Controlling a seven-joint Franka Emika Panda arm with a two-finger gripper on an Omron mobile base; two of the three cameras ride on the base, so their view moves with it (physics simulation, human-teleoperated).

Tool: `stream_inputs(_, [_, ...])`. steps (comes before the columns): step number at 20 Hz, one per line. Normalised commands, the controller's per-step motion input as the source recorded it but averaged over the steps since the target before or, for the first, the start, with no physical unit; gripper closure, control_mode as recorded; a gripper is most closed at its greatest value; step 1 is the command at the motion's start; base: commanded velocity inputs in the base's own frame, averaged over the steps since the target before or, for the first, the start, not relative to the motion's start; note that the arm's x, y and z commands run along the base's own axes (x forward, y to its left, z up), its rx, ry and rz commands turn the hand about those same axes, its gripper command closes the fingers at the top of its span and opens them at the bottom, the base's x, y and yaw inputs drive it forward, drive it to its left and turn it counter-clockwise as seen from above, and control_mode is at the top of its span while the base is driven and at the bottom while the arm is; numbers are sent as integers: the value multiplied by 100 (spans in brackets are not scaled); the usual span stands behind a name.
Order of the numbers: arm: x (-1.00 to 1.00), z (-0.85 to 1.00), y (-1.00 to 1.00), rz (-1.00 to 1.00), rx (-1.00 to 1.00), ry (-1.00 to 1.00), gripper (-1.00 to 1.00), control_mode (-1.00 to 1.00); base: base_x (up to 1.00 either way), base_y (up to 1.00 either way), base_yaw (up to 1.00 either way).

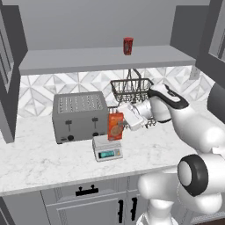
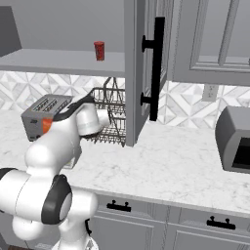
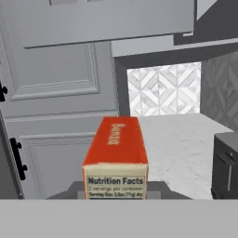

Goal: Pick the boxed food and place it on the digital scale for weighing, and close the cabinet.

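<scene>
My jaws are clamped on the box (image 1: 115, 126), which I hold upright just above the scale (image 1: 107, 148), right beside the toaster (image 1: 79, 115). In the hand view the box (image 3: 117, 153) points away from me, its nutrition panel nearest. It looks a light, stiff carton, smooth-sided and easy to dent, so I judge a gentle grip across its narrow faces best. The scale sits on the bench (image 1: 44, 162) near the front edge. The cabinet door (image 2: 141, 68) stands open over the bench, a can (image 1: 128, 45) on its shelf.
</scene>
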Motion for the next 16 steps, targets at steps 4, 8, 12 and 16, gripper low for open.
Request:
stream_inputs(4, [0, -26, 0, 0, 0, -6, 100, -100, 0, 0, 0])
stream_inputs(8, [0, -28, 0, 0, 0, -15, 100, -100, 0, 0, 0])
stream_inputs(12, [1, -26, 0, 0, 0, -21, 100, -100, 0, 0, 0])
stream_inputs(16, [14, -13, 0, 0, 0, -21, 100, -100, 0, 0, 0])
